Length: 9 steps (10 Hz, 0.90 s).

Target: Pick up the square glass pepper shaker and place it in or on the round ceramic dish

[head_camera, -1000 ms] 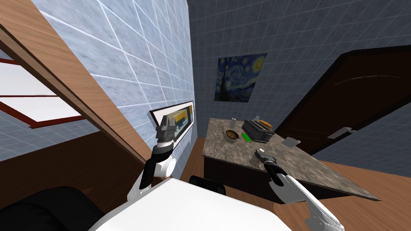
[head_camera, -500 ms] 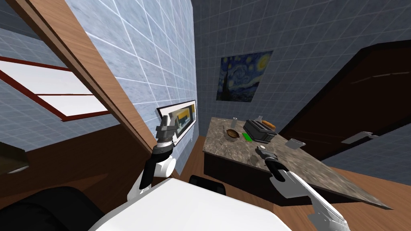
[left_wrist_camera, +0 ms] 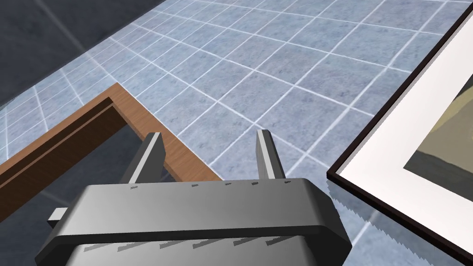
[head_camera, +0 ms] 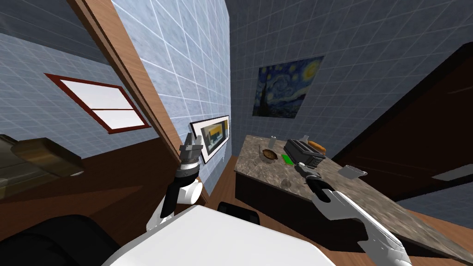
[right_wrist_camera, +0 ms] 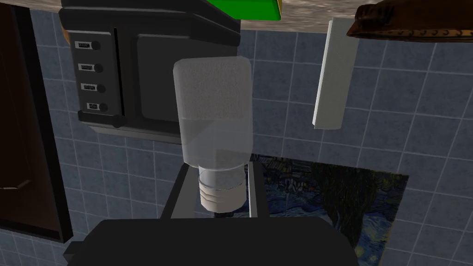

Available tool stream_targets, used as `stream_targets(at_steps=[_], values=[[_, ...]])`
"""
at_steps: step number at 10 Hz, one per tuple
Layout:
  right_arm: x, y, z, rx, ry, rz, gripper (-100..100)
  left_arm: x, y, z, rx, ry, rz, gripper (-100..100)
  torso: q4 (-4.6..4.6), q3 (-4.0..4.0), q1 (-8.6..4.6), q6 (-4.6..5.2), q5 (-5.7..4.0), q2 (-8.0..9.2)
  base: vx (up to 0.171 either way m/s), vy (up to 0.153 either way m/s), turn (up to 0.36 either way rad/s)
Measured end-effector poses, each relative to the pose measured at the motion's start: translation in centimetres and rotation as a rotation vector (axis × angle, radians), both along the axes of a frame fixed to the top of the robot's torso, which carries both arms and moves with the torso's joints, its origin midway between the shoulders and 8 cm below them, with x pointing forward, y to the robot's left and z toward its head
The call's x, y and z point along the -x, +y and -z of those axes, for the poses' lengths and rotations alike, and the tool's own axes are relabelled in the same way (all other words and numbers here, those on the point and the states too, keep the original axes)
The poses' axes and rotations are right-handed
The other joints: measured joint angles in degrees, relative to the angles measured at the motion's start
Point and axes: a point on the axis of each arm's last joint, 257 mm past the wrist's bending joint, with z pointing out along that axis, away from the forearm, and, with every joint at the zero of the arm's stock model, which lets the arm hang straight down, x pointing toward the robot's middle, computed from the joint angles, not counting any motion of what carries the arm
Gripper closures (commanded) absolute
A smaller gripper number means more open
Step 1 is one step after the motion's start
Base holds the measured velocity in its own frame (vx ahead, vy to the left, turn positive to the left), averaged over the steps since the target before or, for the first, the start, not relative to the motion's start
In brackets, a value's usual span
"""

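Grips the clear square glass pepper shaker (right_wrist_camera: pixel 213 115) at its ribbed cap end, clamped between the fingers of the right tool (right_wrist_camera: pixel 217 172), over the marbled brown desk (head_camera: pixel 355 196) just in front of the black toaster (head_camera: pixel 302 154). Shows the round brown dish (head_camera: pixel 268 154) farther along the desk, past a green block (head_camera: pixel 288 159), apart from the shaker. Holds the left tool (left_wrist_camera: pixel 210 148) up by the blue tiled wall (head_camera: pixel 184 69) beside a framed picture (head_camera: pixel 211 137), fingers apart.
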Motion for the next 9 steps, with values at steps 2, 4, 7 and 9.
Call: stream_targets(at_steps=[2, 4, 7, 9], values=[[0.0, -0.2, -1.4, -0.023, -0.013, 0.003, 100, 0.0, 0.0, 0.0, 0.000, 0.000, 0.000, 0, 0.02, 0.05, -0.12, 0.00, -0.06, 0.07, -0.051, -0.077, 0.198], [0.0, -0.7, -1.9, -0.033, -0.009, 0.006, 100, 0.0, 0.0, 0.0, 0.000, 0.000, 0.000, 0, 0.00, -0.04, -0.02, -0.09, -0.08, -0.09, -0.023, -0.036, 0.221], [0.3, -1.6, -2.2, -0.032, 0.016, 0.007, 100, 0.0, 0.0, 0.0, 0.000, 0.000, 0.000, 0, -0.01, -0.06, 0.08, -0.13, -0.06, -0.12, -0.025, -0.025, 0.251], [0.8, -2.9, -1.8, -0.021, 0.046, 0.012, 100, 0.0, 0.0, 0.0, 0.000, 0.000, 0.000, 0, -0.02, -0.08, 0.07, -0.15, -0.06, -0.15, -0.023, -0.023, 0.293]])
